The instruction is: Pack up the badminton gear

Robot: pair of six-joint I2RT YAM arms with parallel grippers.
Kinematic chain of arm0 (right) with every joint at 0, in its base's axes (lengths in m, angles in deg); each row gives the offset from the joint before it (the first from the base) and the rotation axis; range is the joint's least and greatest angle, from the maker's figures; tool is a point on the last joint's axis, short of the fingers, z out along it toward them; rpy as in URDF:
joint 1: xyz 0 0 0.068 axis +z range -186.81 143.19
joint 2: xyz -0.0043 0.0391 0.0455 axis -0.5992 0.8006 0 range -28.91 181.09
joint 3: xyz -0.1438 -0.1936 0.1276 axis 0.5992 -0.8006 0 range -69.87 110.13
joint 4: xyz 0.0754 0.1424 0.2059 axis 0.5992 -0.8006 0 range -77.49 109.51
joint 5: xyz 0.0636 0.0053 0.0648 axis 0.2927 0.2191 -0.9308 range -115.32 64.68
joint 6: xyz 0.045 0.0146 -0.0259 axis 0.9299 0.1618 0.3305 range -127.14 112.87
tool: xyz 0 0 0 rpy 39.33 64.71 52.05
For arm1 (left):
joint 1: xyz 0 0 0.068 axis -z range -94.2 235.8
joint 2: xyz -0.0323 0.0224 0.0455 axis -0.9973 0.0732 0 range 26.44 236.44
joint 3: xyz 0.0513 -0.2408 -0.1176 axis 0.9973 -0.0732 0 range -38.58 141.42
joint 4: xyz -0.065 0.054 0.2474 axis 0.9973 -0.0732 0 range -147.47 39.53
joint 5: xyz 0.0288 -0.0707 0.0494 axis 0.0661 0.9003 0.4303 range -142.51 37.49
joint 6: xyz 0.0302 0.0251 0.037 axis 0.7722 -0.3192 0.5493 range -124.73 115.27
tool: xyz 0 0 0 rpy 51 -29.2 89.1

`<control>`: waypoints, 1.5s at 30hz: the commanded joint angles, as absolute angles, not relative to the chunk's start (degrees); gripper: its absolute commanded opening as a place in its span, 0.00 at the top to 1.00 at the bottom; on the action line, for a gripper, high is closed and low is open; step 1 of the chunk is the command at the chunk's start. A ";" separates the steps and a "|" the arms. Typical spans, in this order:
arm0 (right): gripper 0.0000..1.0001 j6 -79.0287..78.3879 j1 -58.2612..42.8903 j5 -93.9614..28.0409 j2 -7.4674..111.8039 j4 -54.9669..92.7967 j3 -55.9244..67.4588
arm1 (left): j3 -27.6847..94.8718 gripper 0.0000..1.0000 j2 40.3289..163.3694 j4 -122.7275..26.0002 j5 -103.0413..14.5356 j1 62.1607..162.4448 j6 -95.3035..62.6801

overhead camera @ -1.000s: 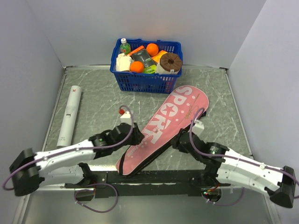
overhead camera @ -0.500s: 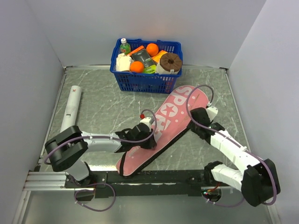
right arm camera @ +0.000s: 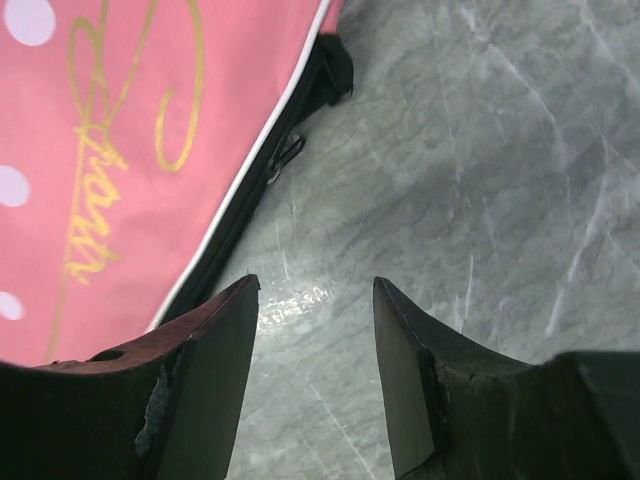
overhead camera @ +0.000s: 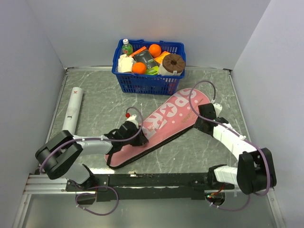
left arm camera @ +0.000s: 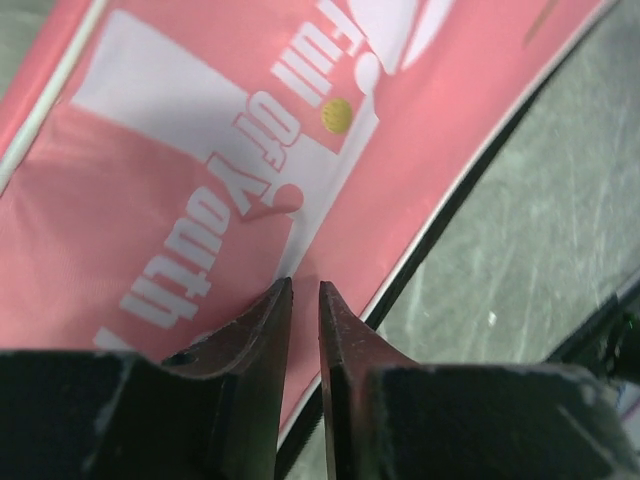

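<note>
From above, the pink "SPORT" cover (overhead camera: 161,126) lay flatter across the table (overhead camera: 99,104) than half a second before. Its narrow end had swung left and its wide end pointed toward the right wall. The left gripper (overhead camera: 129,127) had moved left with it and sat on the narrow half. The right gripper (overhead camera: 200,124), which a second ago was near the cover's lower edge, was now at the wide end's right edge. The white tube (overhead camera: 71,114) remained by the left wall, and the blue basket (overhead camera: 142,83) was unmoved at the back.

The left wrist view showed the jaws nearly together with only a thin slit, tips down at the cover's white lettering. Whether they pinched the fabric I cannot tell.

The right wrist view showed the jaws spread wide and holding nothing, over bare table just beside the cover's black edge.
</note>
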State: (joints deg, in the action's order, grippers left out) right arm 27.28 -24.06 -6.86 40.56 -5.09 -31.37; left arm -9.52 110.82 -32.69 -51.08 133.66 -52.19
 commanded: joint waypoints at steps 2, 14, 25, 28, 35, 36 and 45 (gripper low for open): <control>0.43 21.79 -24.60 -9.67 43.94 -4.22 -27.16 | -10.63 0.74 108.54 -40.36 -57.61 128.27 -50.00; 0.46 16.16 -22.93 -17.32 52.47 -8.35 -21.18 | -4.75 0.76 111.86 -37.55 -54.63 117.00 -47.80; 0.47 19.49 -22.57 -12.22 60.11 -5.19 -18.02 | -0.52 0.83 119.08 -34.03 -48.21 117.00 -46.83; 0.48 20.72 -23.63 -12.48 64.50 -4.05 -15.29 | -0.17 0.84 118.82 -34.47 -47.68 116.92 -46.48; 0.47 19.94 -23.80 -12.31 65.13 -4.74 -11.42 | -0.61 0.85 117.32 -34.03 -46.19 116.92 -46.13; 0.47 19.85 -23.80 -12.83 64.87 -5.10 -11.68 | -0.78 0.85 117.15 -33.86 -45.92 116.92 -46.13; 0.47 20.29 -22.22 -17.23 52.66 -3.69 -21.43 | -2.54 0.85 116.62 -32.71 -44.87 116.92 -45.87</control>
